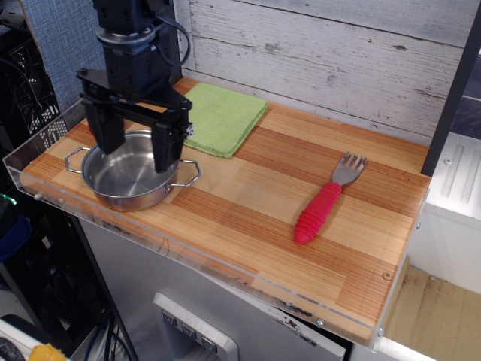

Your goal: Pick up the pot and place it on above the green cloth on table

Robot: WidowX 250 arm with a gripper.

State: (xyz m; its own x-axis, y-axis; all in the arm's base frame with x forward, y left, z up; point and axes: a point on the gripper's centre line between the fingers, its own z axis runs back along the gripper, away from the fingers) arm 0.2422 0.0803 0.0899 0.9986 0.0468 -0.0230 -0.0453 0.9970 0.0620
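The shiny steel pot with two wire loop handles stands at the front left of the striped wooden table. The light green cloth lies flat behind it, to its right, partly hidden by the arm. My black gripper hangs open right over the pot. One finger is by the pot's back left rim. The other finger reaches down at its right rim, near the right handle. Nothing is held.
A fork with a red handle lies at the middle right of the table. A clear acrylic rim runs along the table's left and front edges. A black post stands at the back left. The red object behind the pot is hidden by the arm.
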